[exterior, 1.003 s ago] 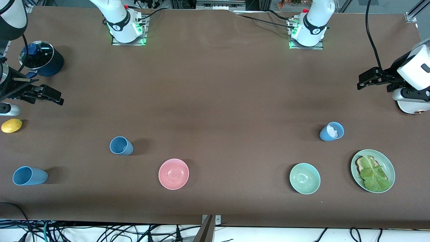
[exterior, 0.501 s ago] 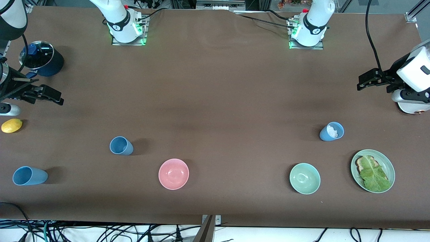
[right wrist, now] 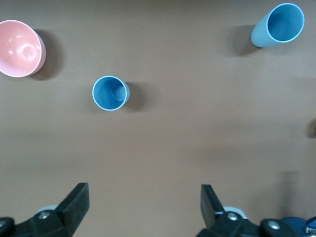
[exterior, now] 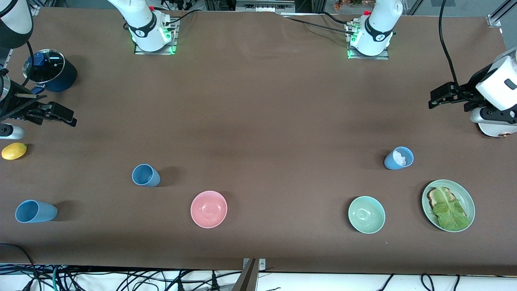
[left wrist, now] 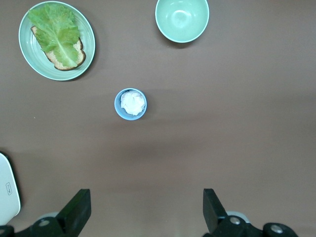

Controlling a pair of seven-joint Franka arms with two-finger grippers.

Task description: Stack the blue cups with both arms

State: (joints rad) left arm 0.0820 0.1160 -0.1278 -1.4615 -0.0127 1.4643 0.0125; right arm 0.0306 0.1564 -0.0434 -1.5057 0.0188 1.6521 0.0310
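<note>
Where cables (exterior: 121,279) crowd its edge, the brown table (exterior: 258,105) ends.

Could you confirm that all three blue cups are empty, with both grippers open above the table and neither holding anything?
Not quite: only two are empty. The blue cup beside the plate has something white inside, as the left wrist view shows. The other two blue cups are empty. The left gripper and right gripper are indeed open, holding nothing.
</note>
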